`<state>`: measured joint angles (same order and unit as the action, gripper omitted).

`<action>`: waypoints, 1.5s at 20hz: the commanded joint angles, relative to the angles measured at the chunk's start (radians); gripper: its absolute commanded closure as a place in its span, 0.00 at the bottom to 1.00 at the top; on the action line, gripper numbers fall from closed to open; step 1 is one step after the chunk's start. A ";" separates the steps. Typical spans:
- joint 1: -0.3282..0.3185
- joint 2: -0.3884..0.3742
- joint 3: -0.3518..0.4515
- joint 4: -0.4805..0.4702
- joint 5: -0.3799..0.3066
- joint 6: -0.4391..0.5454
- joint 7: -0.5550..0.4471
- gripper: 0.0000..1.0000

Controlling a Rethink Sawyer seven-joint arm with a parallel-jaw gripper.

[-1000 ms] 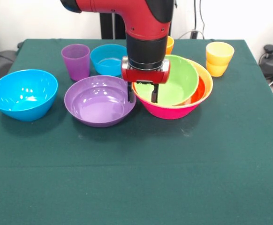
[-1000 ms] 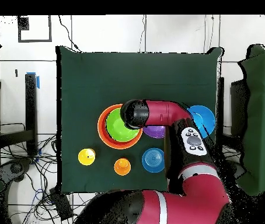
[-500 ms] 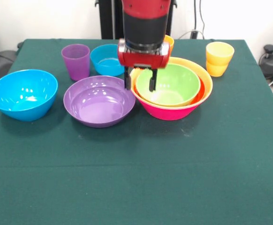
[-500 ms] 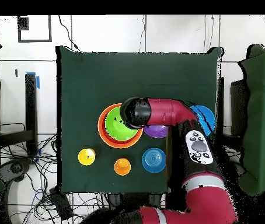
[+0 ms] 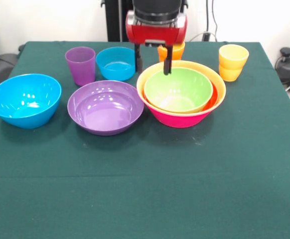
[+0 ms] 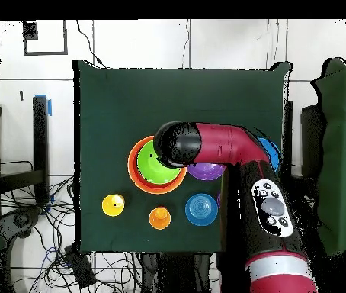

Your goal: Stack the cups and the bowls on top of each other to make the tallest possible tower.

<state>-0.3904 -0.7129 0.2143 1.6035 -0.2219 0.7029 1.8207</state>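
**Front view: nested bowl tower with loose pieces awaiting stacking**

Front view, left to right. A large glossy blue plastic bowl (image 5: 24, 99) sits alone near the left edge, upright and well apart from the stack, so it can be picked without disturbing anything. A tapered purple plastic cup (image 5: 80, 65) stands upright just beside a small low blue plastic bowl (image 5: 115, 63) at the far side. In front of them a wide purple plastic bowl (image 5: 105, 106) rests mouth-up, its rim touching or nearly touching the tower (image 5: 181, 94). The tower is a large pink plastic bowl (image 5: 180, 118) as base, with an orange bowl (image 5: 219, 85) and a shallow red-orange bowl (image 5: 213, 97) showing as rims inside it, and a green plastic bowl (image 5: 178, 89) seated level on top; nesting keeps each piece centred but probably adds little height. The red and black claw (image 5: 153, 59) hangs above the tower's far rim, its two fingers spread and holding nothing. An orange plastic cup (image 5: 171, 51) is partly hidden behind it. A yellow plastic cup (image 5: 233, 61) stands near the right edge.

The surface (image 5: 145, 189) is a dark green cloth, bare across its near half. Around it, the overhead view shows pale tiled floor (image 6: 229, 42) and loose cables (image 6: 31, 221).
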 commanded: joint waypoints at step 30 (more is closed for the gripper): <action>-0.222 0.167 0.239 -0.096 -0.174 0.077 -0.250 0.00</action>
<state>-0.6219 -0.6123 0.3624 1.5412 -0.3189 0.7284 1.8207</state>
